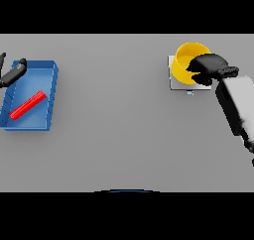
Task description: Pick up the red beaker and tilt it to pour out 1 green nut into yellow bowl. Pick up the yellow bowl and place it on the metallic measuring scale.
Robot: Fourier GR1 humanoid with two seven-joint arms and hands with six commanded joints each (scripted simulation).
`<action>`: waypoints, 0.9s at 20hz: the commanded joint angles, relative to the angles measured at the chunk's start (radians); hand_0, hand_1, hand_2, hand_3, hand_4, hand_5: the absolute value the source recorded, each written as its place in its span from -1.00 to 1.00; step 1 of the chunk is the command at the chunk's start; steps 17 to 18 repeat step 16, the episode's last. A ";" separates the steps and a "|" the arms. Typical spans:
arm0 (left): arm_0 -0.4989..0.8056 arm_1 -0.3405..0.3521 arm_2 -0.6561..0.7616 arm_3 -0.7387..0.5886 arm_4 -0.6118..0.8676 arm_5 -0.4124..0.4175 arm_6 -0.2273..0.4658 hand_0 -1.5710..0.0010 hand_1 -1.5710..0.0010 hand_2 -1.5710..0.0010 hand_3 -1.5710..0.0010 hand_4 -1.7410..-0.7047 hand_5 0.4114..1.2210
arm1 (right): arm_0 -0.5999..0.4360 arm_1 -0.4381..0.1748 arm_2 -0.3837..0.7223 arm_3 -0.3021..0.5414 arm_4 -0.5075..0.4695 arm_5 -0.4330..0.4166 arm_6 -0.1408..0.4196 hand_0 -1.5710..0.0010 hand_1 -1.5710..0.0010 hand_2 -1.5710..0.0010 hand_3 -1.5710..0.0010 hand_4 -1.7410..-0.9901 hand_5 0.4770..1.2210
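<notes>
The yellow bowl (184, 60) rests on the metallic measuring scale (173, 80) at the far right of the table. My right hand (208, 68) covers the bowl's right rim, its dark fingers curled round that rim. Inside the blue tray (49, 92) at the left, the red beaker (28, 105) lies on its side, slanted. My left hand (12, 74) hovers over the tray's far left corner with fingers relaxed and nothing in them. No green nut is visible; the bowl's inside is partly hidden by my hand.
The grey table (114, 110) stretches between the tray and the scale. My right forearm (235, 105) comes in from the right edge. A small blue mark (190, 92) shows at the scale's front edge.
</notes>
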 commanded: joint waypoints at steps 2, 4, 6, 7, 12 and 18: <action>0.003 -0.021 -0.001 0.016 0.002 -0.009 -0.023 1.00 1.00 1.00 1.00 0.95 -0.23 | 0.017 -0.011 -0.010 -0.010 -0.011 0.008 -0.028 -0.15 -0.46 -0.51 -0.19 -0.78 0.79; -0.003 -0.027 -0.003 0.022 0.002 -0.014 -0.023 1.00 1.00 1.00 1.00 0.95 -0.22 | 0.016 -0.005 -0.015 -0.009 -0.017 0.028 0.002 0.26 -0.05 -0.16 0.06 -0.59 0.45; 0.000 -0.023 0.000 0.012 0.005 -0.009 -0.021 1.00 1.00 1.00 1.00 0.96 -0.25 | 0.013 -0.011 -0.012 -0.011 -0.015 0.042 0.005 0.53 0.26 0.12 0.22 -0.46 0.23; -0.004 -0.026 -0.001 0.019 0.003 -0.006 -0.015 1.00 1.00 1.00 1.00 0.96 -0.26 | 0.012 -0.009 -0.001 -0.009 -0.004 0.036 0.002 0.62 0.39 0.23 0.28 -0.40 0.14; 0.001 -0.024 0.007 0.017 0.007 -0.003 -0.033 1.00 1.00 1.00 1.00 0.97 -0.29 | 0.012 -0.018 0.010 0.004 0.008 0.036 -0.021 0.88 0.80 0.68 0.52 -0.20 -0.10; 0.000 -0.018 0.003 0.007 0.004 -0.003 -0.026 1.00 1.00 1.00 1.00 0.97 -0.30 | 0.020 -0.021 0.010 -0.004 0.003 0.064 0.000 0.95 0.92 0.87 0.65 -0.12 -0.24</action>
